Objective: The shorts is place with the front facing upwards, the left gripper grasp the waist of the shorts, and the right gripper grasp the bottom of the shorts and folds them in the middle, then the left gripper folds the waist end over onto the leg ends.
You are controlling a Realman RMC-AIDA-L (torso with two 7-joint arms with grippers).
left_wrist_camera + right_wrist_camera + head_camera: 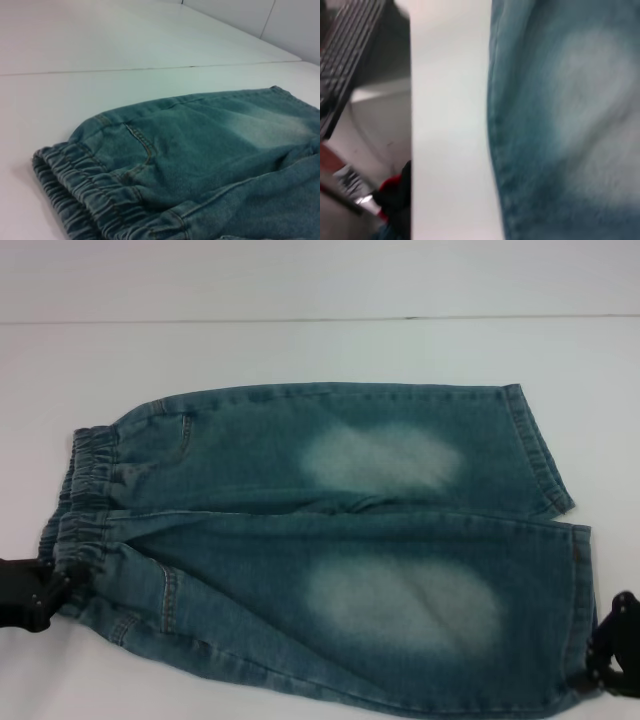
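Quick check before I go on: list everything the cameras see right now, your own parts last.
shorts: one, faded blue denim, flat on the table, waist toward the robot's left, leg ends toward its right.
table: one, white, under the shorts.
keyboard: one, dark, beyond the table edge in the right wrist view.
left gripper: one, black, at the near waist corner of the shorts; grip not visible.
right gripper: one, black, at the near leg hem corner; grip not visible.

Both grippers' fingers — left gripper (45,590), right gripper (600,660) — hidden against the shorts (330,540)
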